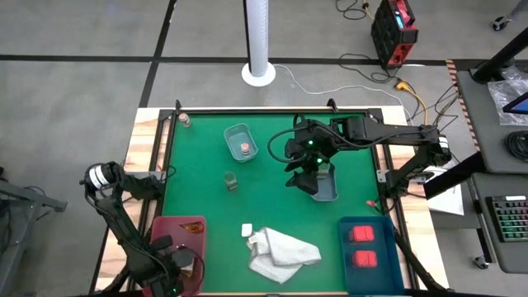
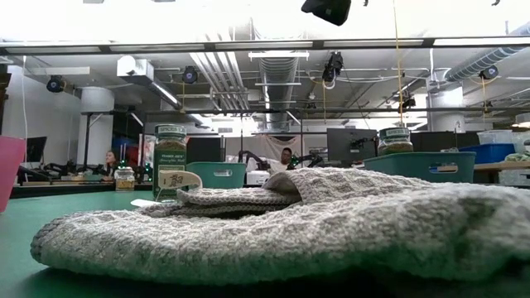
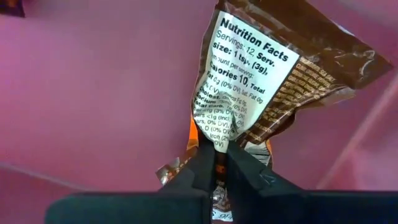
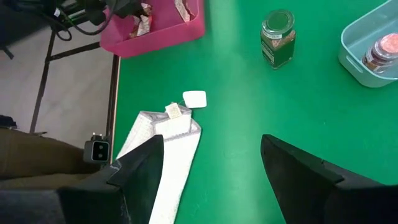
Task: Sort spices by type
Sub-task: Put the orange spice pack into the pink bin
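Left hand (image 3: 216,163) pinched shut on lower edge of crinkled brown foil spice packet (image 3: 261,81), inside pink tray (image 3: 93,93); packet's long axis runs straight out from fingers. Right hand (image 4: 211,165) open, empty; green-lidded glass jar (image 4: 277,37) well ahead.

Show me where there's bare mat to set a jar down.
The widest bare mat lies left of the green jar, above the pink tray. A smaller patch lies between the jar and the right hand. The front is crowded: white cloth and blue tray.
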